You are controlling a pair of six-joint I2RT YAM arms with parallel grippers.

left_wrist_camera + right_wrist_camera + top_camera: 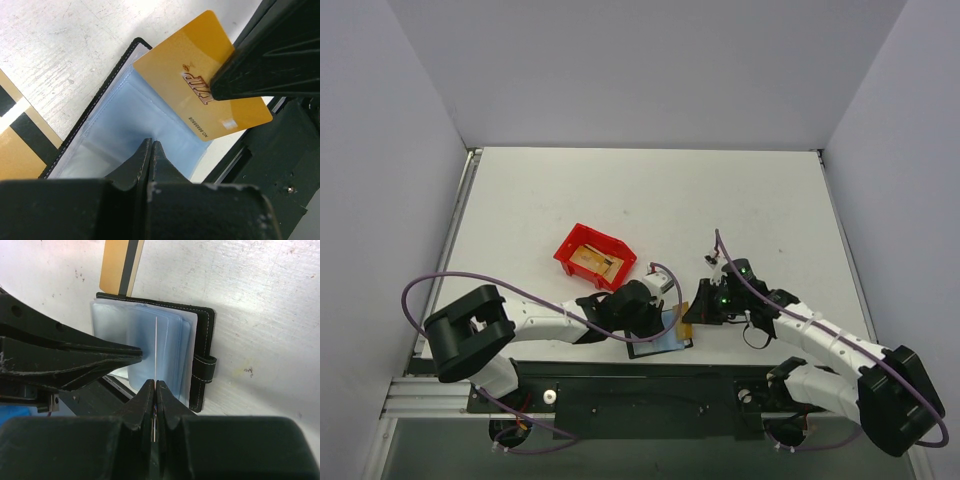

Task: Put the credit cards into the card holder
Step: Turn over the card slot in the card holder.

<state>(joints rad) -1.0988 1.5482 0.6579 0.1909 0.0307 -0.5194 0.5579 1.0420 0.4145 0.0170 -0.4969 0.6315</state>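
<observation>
The card holder lies open near the table's front edge, its pale blue sleeves facing up and its black strap to one side. My left gripper is shut, its tips resting on the sleeves with nothing showing between them. My right gripper is shut on a gold credit card, seen edge-on in its own wrist view. That card hangs tilted over the open sleeves, one corner low against them. A second credit card with a dark stripe lies on the table beside the holder.
A red plastic bin with gold cards inside stands just behind the left arm. The black base rail runs right in front of the holder. Grey walls enclose the table on three sides.
</observation>
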